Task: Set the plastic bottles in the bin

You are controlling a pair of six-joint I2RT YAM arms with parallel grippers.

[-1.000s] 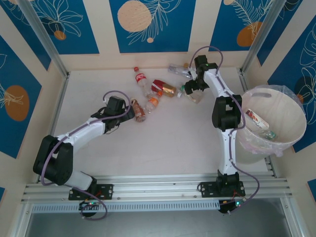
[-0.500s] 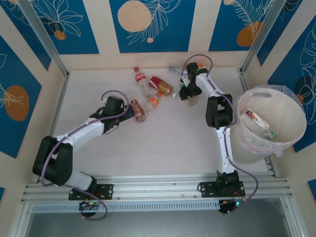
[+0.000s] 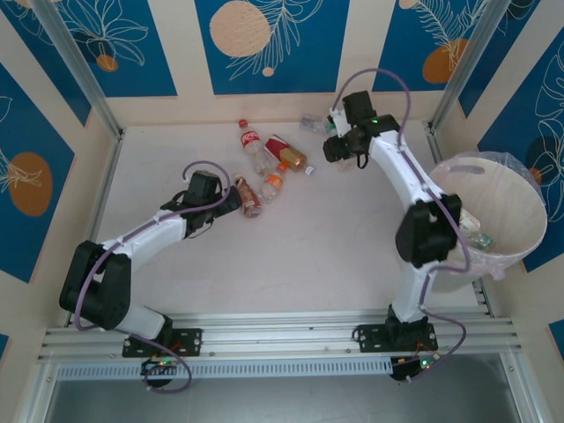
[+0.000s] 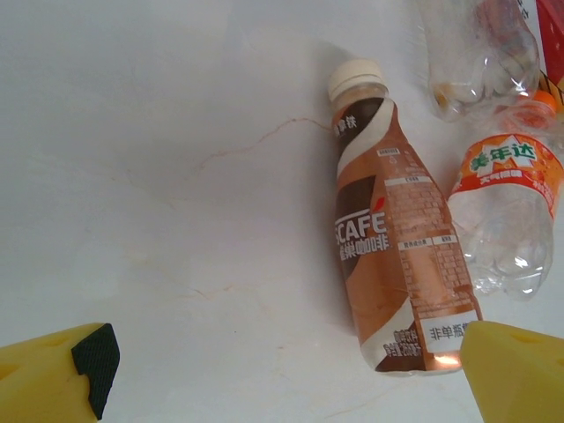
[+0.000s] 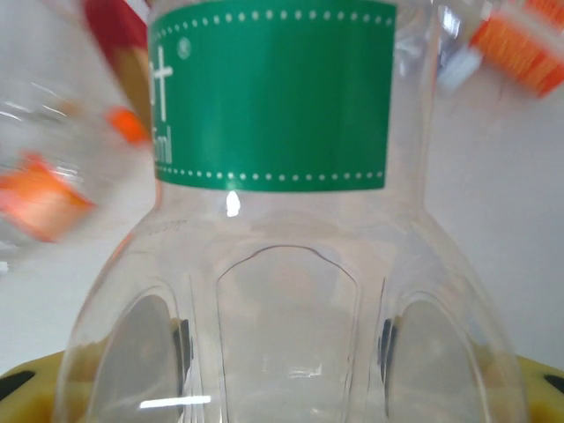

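1. Plastic bottles [image 3: 252,141] are lying clustered at 9 o'clock from the right gripper [image 3: 340,146], which is clamping a clear green-label bottle [image 5: 273,97], axis running 6–12 in the wrist view.
2. Bin [image 3: 515,207] is sitting at 4 o'clock from that gripper, well apart. At least one bottle is showing inside, and the arm is hiding the rest.
3. Left gripper [image 4: 282,374] is standing wide open and gripping nothing. Brown coffee bottle [image 4: 397,256] is lying at 3 o'clock from it, axis 11–5.

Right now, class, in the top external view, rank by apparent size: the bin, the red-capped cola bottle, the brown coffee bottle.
1. bin, by far.
2. red-capped cola bottle.
3. brown coffee bottle, only slightly shorter, so a close call.
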